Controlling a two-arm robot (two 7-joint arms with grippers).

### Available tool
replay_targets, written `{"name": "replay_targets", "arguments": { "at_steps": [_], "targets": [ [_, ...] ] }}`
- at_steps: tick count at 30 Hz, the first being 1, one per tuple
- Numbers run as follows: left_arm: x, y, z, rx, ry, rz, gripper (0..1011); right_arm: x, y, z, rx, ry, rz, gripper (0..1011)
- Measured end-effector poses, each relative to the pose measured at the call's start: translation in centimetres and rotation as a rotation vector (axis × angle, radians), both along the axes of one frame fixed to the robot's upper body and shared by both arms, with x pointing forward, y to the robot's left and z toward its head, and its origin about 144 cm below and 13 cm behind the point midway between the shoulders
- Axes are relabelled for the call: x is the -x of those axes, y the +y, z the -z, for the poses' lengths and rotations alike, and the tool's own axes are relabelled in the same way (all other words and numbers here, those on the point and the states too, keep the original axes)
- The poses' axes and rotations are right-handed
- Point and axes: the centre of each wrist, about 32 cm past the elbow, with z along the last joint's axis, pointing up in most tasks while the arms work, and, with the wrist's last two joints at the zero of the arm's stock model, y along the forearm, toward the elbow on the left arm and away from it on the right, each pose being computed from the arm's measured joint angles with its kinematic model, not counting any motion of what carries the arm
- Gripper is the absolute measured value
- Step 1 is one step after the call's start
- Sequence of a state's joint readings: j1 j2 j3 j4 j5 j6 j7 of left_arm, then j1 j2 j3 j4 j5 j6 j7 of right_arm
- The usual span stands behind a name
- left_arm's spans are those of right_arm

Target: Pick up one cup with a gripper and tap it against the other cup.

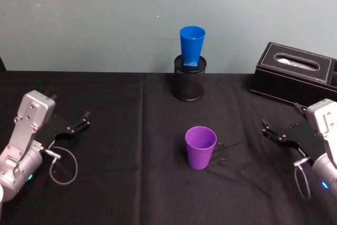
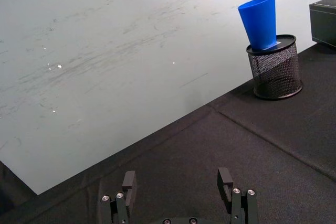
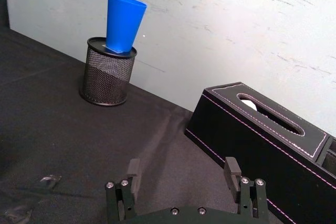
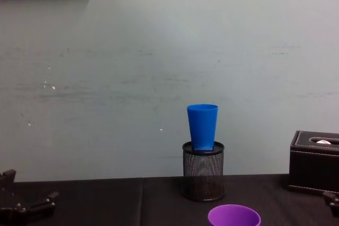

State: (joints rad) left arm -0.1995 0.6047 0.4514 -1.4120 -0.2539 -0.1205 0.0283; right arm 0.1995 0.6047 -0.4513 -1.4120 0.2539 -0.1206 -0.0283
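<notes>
Your left gripper (image 1: 83, 120) and right gripper (image 1: 268, 129) are resting open; the purple cup (image 1: 200, 146) stands well clear of the blue cup (image 1: 191, 45) on its holder (image 1: 189, 82).

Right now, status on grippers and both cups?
Left gripper open, empty, parked left. Right gripper open, empty, at right. Purple cup upright mid-table; blue cup on mesh holder behind it. Nothing blocking.
</notes>
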Motion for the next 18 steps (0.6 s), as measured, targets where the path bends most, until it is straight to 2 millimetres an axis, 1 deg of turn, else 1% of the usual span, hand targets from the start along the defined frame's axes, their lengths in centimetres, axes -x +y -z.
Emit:
{"name": "replay_targets", "arguments": {
  "at_steps": [18],
  "targets": [
    [0.0,0.0,0.0,0.0,0.0,0.0,1011,0.0,0.0,0.0,0.0,0.0,0.0,1000]
  ]
}}
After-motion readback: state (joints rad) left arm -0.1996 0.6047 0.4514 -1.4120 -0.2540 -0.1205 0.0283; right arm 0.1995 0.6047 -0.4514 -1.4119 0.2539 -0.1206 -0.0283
